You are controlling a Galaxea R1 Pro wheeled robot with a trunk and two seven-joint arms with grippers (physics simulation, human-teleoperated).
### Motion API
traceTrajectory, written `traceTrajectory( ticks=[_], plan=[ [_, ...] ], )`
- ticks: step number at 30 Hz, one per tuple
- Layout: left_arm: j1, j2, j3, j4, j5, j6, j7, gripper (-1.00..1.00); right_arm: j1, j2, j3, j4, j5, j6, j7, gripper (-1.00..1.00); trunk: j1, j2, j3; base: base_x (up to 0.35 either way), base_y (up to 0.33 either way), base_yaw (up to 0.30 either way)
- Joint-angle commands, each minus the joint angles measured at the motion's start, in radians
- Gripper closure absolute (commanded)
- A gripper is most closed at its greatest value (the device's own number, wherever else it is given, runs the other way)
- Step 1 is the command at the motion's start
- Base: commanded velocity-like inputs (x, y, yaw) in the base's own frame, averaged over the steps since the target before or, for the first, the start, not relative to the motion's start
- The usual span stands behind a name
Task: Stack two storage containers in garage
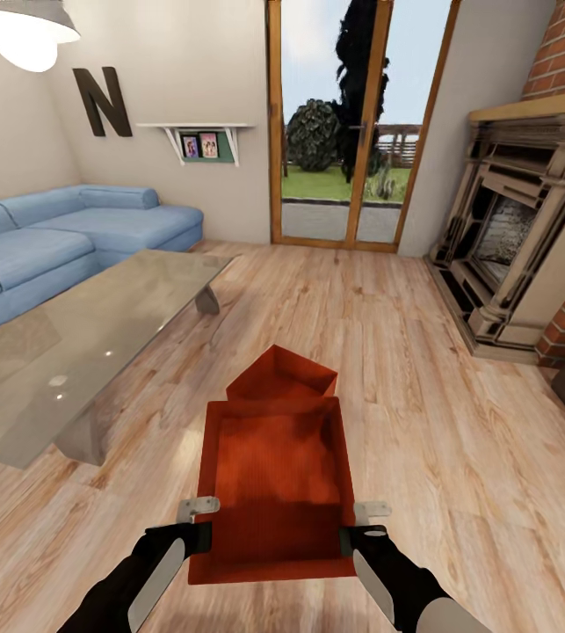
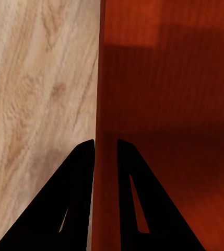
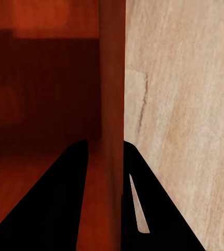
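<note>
In the living room, the nearer storage container [image 1: 273, 492], an open-top orange-red bin, sits directly ahead of the robot over the light wood plank floor [image 1: 458, 457], with both arms reaching to its near end. The left jaws [image 1: 196, 520] straddle the bin's left side wall: in the left wrist view one dark finger [image 2: 72, 204] lies outside over the wood while the other lies inside against the red interior, the thin wall [image 2: 98, 104] running up between them, so these jaws are closed on that wall. The right jaws [image 1: 365, 520] do the same on the opposite side; in the right wrist view the wall [image 3: 112, 94] passes between the two fingers [image 3: 148, 209], one inside the bin, one over the floor, clamped on it. The second storage container [image 1: 284, 374] lies just beyond the first, turned corner-on, its near part hidden behind the first bin's far rim. To the left stands a glass coffee table [image 1: 71, 352] and a blue sofa [image 1: 45, 242]; to the right, the brick fireplace [image 1: 519, 237]; glass doors [image 1: 352, 123] are ahead.
</note>
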Motion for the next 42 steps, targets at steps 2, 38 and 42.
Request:
traceTrajectory(
  ticks=[2,38,42],
  plan=[
    [-0.001,0.001,0.005,-0.005,-0.002,-0.026,0.010,1.00,0.000,-0.002,0.000,0.005,-0.006,0.006,-0.006,1.00,0.000,0.000,0.001,-0.048,0.027,0.000],
    [-0.001,0.001,0.005,-0.004,0.000,-0.026,0.010,1.00,0.000,-0.001,0.000,0.005,-0.006,0.006,-0.007,1.00,0.000,0.000,0.003,-0.090,0.109,0.096],
    [-0.001,0.001,0.005,-0.004,0.000,-0.026,0.010,1.00,0.000,-0.002,0.001,0.005,-0.006,0.006,-0.007,1.00,0.000,0.000,0.003,-0.001,0.002,0.292]
  ],
)
